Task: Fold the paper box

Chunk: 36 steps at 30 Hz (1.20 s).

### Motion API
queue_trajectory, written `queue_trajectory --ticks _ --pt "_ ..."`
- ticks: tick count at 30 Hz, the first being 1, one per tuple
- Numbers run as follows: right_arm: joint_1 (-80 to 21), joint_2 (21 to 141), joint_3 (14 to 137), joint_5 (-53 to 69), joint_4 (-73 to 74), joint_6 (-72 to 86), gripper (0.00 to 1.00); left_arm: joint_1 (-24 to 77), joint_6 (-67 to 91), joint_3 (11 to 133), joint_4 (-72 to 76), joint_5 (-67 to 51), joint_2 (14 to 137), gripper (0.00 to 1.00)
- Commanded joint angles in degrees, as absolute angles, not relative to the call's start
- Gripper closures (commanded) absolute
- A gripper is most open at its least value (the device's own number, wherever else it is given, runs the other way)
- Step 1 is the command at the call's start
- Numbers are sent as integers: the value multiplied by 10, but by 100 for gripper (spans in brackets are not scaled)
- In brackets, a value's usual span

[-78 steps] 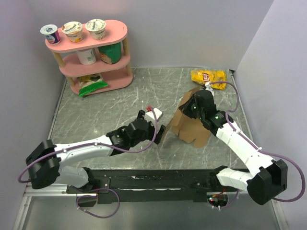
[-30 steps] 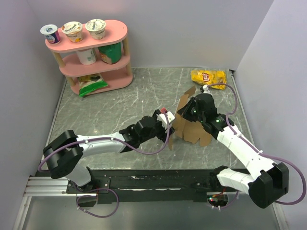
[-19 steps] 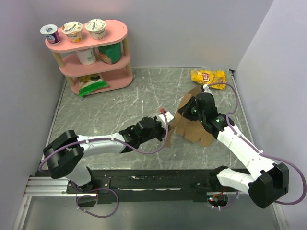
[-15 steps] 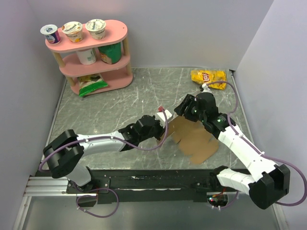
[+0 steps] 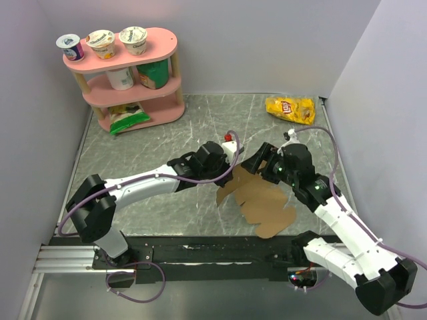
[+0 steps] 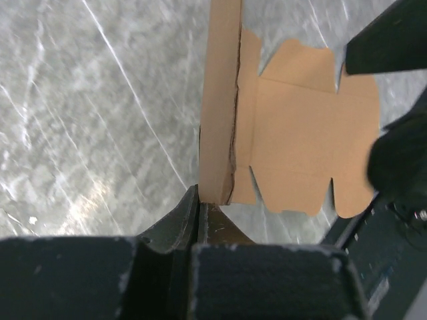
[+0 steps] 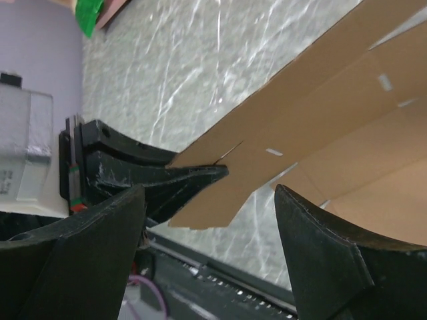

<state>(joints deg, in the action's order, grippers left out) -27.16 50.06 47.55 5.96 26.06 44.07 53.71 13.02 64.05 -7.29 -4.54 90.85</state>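
Observation:
The paper box is a flat die-cut sheet of brown cardboard (image 5: 261, 203) held up above the table by my left gripper, with its left panel turned up. My left gripper (image 5: 231, 175) is shut on the lower edge of that upright panel (image 6: 220, 100), and its fingertips (image 6: 200, 203) pinch it while the rest of the sheet (image 6: 303, 140) spreads to the right. My right gripper (image 5: 261, 165) is open right by the upright panel, close to my left gripper. In the right wrist view the cardboard (image 7: 320, 113) passes above the gap, and the left gripper's fingers (image 7: 167, 179) clamp its corner.
A yellow chip bag (image 5: 290, 109) lies at the back right. At the back left a pink shelf (image 5: 157, 83) carries yogurt cups and a green bag. The black base rail (image 5: 220, 253) runs along the near edge, close to the sheet.
My right gripper has opened, let go of the cardboard and pulled back. My left gripper has shut on the sheet's left panel. The sheet has shifted toward the near edge of the table.

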Motion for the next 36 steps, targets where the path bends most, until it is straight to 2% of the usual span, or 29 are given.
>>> queue_trajectory --ticks 1,6,16,19,20,22,23,24,26,27,28,29,33,36 --pt "-278 492 442 76 211 510 15 539 113 671 -158 -88 916 99" --pt "-285 506 408 78 137 569 15 539 98 658 -145 -104 906 99" --pt "-330 578 424 36 114 584 19 540 82 656 -141 -112 911 99" --pt "-336 586 417 33 112 584 28 540 82 651 -137 -99 907 99" --pt "-336 585 414 32 111 584 37 539 81 651 -136 -97 906 99" --pt "-337 584 407 26 111 584 41 540 81 649 -134 -97 908 99" --pt "-337 582 408 22 118 582 50 540 80 648 -135 -97 910 98" --pt "-337 581 409 17 120 580 54 540 80 649 -136 -95 911 97" --pt "-337 577 413 6 127 576 64 540 77 649 -138 -97 912 83" --pt "-337 575 415 4 132 572 69 540 77 645 -137 -98 911 68" --pt "-337 576 418 1 136 570 73 540 75 643 -135 -102 910 59" --pt "-337 575 421 1 139 570 81 539 74 639 -132 -105 904 54" --pt "-337 576 422 1 140 566 92 540 74 623 -128 -112 897 45" --pt "-337 576 417 1 137 568 96 541 82 624 -127 -122 905 45"
